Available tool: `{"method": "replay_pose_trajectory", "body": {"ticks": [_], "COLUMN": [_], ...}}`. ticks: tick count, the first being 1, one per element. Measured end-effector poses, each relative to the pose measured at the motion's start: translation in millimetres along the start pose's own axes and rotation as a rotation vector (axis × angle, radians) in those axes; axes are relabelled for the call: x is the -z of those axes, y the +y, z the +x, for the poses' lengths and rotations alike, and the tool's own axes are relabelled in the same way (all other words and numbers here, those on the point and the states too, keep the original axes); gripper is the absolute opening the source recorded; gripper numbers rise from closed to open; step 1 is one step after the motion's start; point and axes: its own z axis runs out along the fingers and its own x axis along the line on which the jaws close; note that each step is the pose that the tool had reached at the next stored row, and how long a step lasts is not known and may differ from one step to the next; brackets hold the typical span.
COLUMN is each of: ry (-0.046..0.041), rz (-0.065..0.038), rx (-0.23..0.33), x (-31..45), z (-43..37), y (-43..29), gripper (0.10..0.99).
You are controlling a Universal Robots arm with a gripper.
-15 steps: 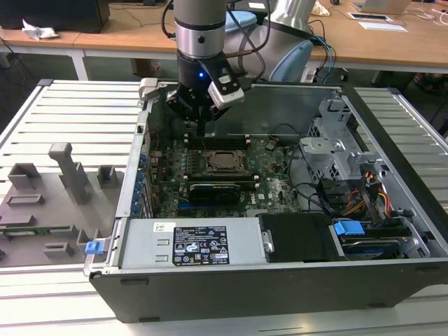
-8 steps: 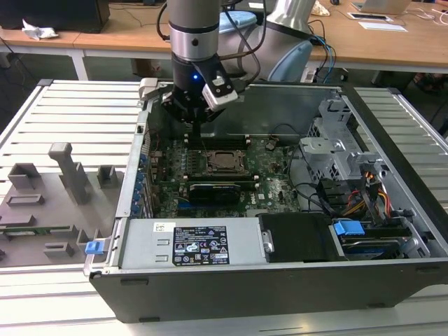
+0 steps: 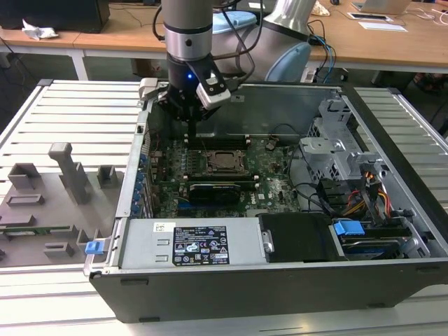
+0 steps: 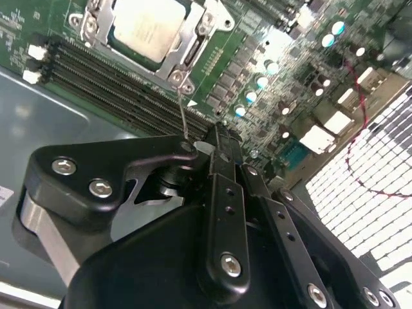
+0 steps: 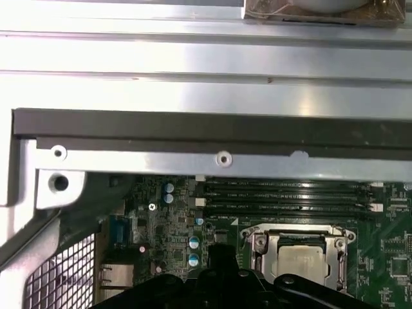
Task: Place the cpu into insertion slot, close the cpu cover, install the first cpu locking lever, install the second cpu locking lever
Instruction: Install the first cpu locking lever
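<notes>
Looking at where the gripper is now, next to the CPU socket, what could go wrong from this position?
The gripper hangs low inside the case beside the insertion slot, where the cpu already sits under the cpu cover.

1. A thin wire-like lever runs between the cover's corner and the gripper; a sideways motion might bend it.
2. The memory slots and small capacitors lie close below; descending further could strike them.

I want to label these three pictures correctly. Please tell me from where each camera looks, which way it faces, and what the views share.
Exterior view: off the arm, above the open computer case, looking down into it; the arm and gripper show over the board.
Second wrist view: on the arm, looking past the gripper at the cpu under the cpu cover.
First wrist view: on the arm, looking at the board and case wall; the gripper's dark body shows.
Shared: all three show the cpu in the insertion slot.
</notes>
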Motion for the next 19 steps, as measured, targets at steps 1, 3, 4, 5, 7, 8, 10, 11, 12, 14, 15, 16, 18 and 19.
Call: {"method": "replay_pose_trajectory", "body": {"ticks": [1,3,4,5,7,8,10,11,12,14,15,16,18,19], "ry": [0.0002,0.0004,0.0006,0.0010,0.0010,0.0010,0.0010,0.0011,0.0013,0.0019,0.0026,0.0036,0.0063,0.0073], "rz": [0.000,0.000,0.000,0.000,0.000,0.000,0.000,0.000,0.000,0.000,0.000,0.000,0.000,-0.001], "rx": [0.003,0.008,0.009,0.009,0.009,0.009,0.009,0.009,0.009,0.009,0.009,0.009,0.009,0.010], "x": [-0.6,-1.5,-1.7,-1.7,-1.9,-1.9,-2.1,-2.2,-2.5,-3.1,-3.5,-4.0,-4.9,-5.2], "z": [0.0,-0.2,-1.1,-3.0,-6.9,-9.1,-15.5,-20.5,-26.6,-36.6,-41.6,-46.6,-55.7,-59.7], "y": [1.9,5.2,5.5,5.6,5.5,5.5,5.3,5.2,5.1,4.9,4.8,4.7,4.5,4.5], "gripper": [0.106,0.106,0.106,0.106,0.106,0.106,0.106,0.106,0.106,0.106,0.106,0.106,0.106,0.106]}}
